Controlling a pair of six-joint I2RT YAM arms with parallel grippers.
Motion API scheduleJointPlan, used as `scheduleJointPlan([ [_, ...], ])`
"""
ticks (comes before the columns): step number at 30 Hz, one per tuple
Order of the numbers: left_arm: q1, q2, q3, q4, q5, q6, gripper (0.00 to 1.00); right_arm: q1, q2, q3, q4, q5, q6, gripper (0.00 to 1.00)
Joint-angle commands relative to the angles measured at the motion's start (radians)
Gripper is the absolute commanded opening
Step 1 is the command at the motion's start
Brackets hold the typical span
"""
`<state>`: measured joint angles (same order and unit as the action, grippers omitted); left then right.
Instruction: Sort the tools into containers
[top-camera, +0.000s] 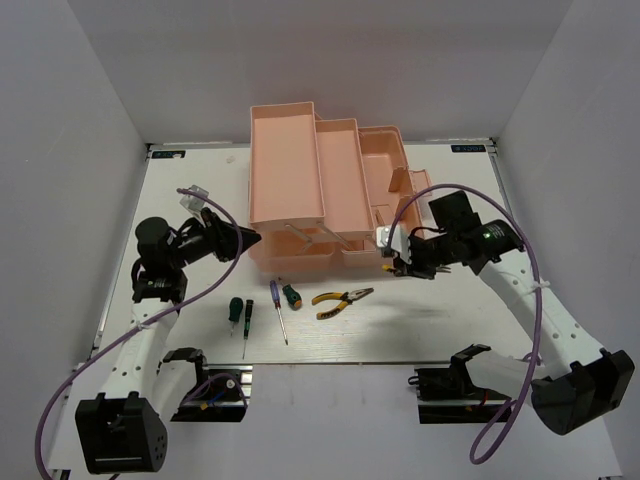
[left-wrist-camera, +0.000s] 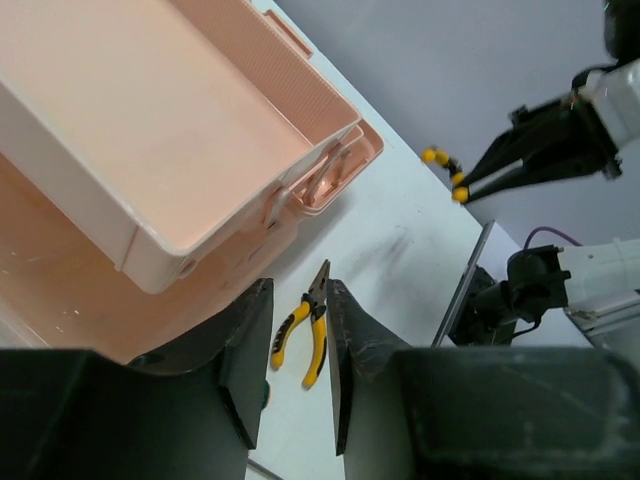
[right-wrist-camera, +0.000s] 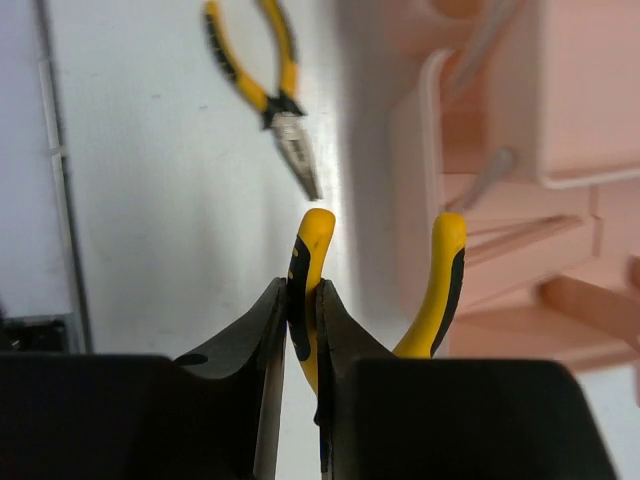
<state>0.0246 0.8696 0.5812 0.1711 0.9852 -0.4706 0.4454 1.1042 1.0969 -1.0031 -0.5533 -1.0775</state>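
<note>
The peach-pink toolbox (top-camera: 300, 180) stands open at the back middle with its trays (left-wrist-camera: 150, 130) fanned out. My right gripper (top-camera: 402, 264) hangs at the toolbox's front right corner. It (right-wrist-camera: 302, 290) is shut on one yellow handle of a pair of pliers (right-wrist-camera: 442, 280), and the other handle sticks out free. A second pair of pliers (top-camera: 342, 300) lies on the table. A dark green-handled screwdriver (top-camera: 235, 311) and a blue-handled, long-shafted one (top-camera: 279, 310) lie left of it. My left gripper (top-camera: 250, 240) is at the toolbox's front left corner. It (left-wrist-camera: 298, 290) is narrowly open with nothing between its fingers.
A short green piece (top-camera: 291, 295) lies beside the blue handle. The white table (top-camera: 450, 320) is bounded by grey walls on three sides. Both arm bases (top-camera: 470, 380) sit at the near edge. A purple cable (top-camera: 535, 260) loops over the right arm.
</note>
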Motion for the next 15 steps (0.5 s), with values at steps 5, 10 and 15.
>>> scheduleJointPlan([
  [5, -0.035, -0.014, 0.006, 0.022, 0.044, 0.013, 0.36, -0.001, 0.039, 0.058, 0.338, 0.282, 0.291, 0.00],
  [10, -0.057, -0.032, 0.006, 0.047, 0.063, 0.013, 0.36, -0.002, 0.138, 0.046, 0.556, 0.470, 0.464, 0.00],
  [15, -0.078, -0.032, 0.006, 0.047, 0.063, 0.023, 0.36, -0.005, 0.274, 0.113, 0.721, 0.611, 0.672, 0.00],
])
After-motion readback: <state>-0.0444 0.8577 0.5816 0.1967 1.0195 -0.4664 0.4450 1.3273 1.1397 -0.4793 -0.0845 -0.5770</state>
